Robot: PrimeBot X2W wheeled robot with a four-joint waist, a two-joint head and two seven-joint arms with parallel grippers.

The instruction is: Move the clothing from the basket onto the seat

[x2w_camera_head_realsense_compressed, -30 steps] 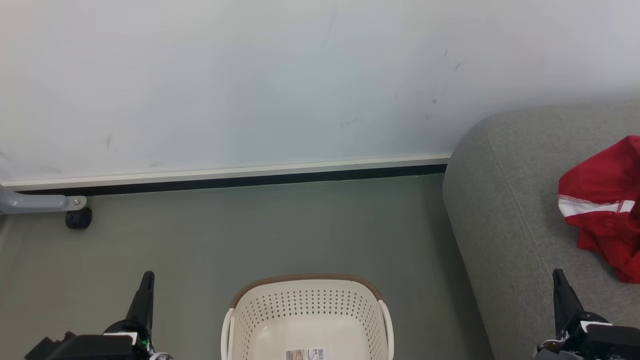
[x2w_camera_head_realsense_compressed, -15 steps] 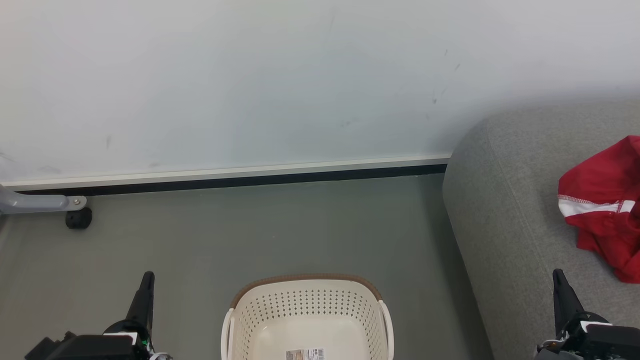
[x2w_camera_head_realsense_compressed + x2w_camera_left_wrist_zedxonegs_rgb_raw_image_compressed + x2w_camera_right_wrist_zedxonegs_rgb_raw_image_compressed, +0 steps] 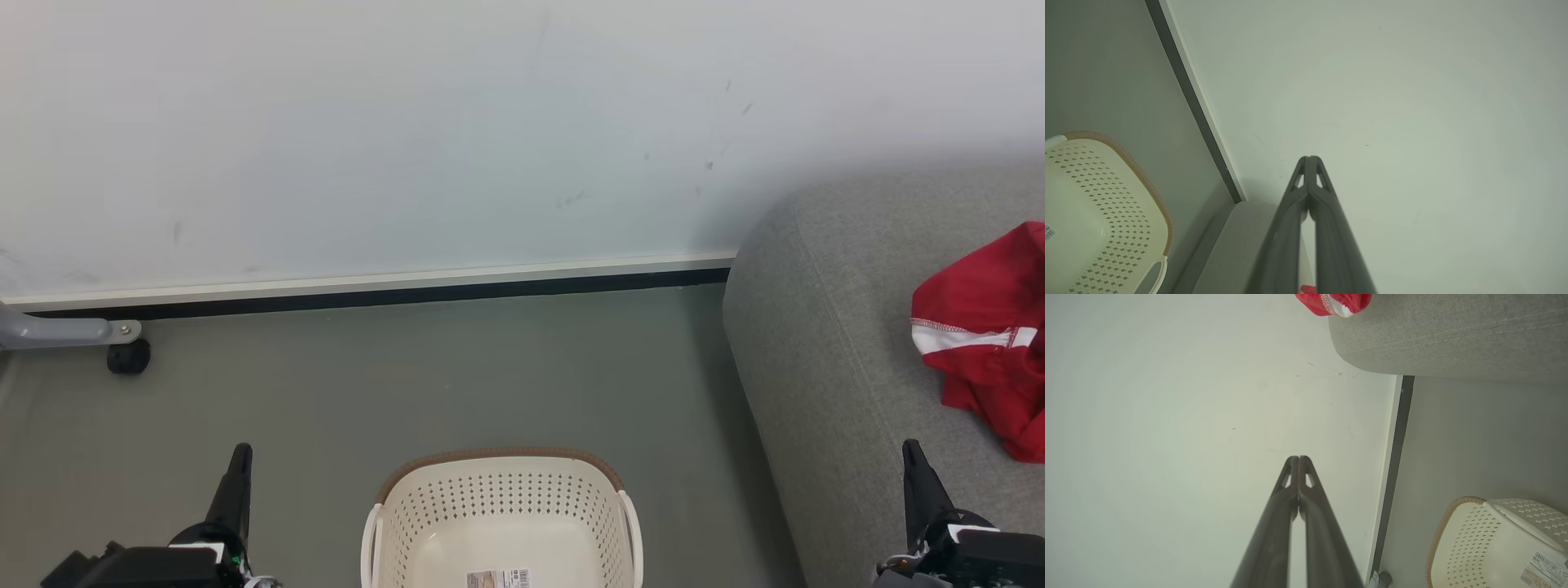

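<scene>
The clothing (image 3: 984,343) lies crumpled on the seat (image 3: 824,367), at the right edge of the head view and well apart from the basket (image 3: 498,452). The basket stands on the floor (image 3: 408,384) between the two arms. What shows of its inside holds nothing but a label (image 3: 498,579) on the bottom, so the move looks done.

The frame cuts off part of the clothing, so how much of it rests on the seat cannot be told. If a good part hangs over an edge, its own weight could drag it to the floor. The near part of the basket is also out of frame, so a second piece hidden there cannot be ruled out. A sideways swing of the right arm could snag the clothing and pull it off the seat.

The left end effector (image 3: 242,451) is fully closed and holds nothing. It hangs over the floor left of the basket, pointing toward the wall (image 3: 490,122). The right end effector (image 3: 912,447) is likewise closed and empty. It shows against the seat's near part, near the clothing but apart from it. In both wrist views the fingers (image 3: 1327,212) meet at their tips with nothing between them.
</scene>
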